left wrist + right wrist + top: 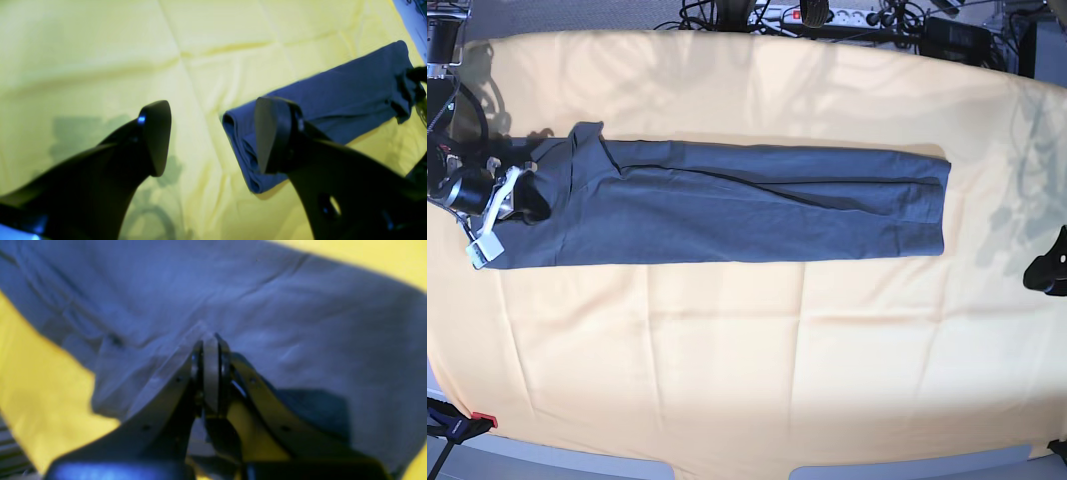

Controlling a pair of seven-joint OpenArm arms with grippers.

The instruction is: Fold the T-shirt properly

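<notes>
The dark slate-blue T-shirt (747, 215) lies folded into one long strip across the orange-yellow cloth (747, 360). My right gripper (527, 202) is at the strip's left end. In the right wrist view it (210, 341) is shut, pinching a ridge of the T-shirt (283, 306). My left gripper (1047, 268) hangs off the strip's right end, apart from it. In the left wrist view it (213, 136) is open and empty, with the folded end of the T-shirt (340, 90) behind its right finger (270, 133).
Cables and a power strip (827, 14) run along the table's far edge. A red clamp (479, 420) sits at the front left corner. The cloth's rounded front edge (727, 465) is near the bottom of the base view.
</notes>
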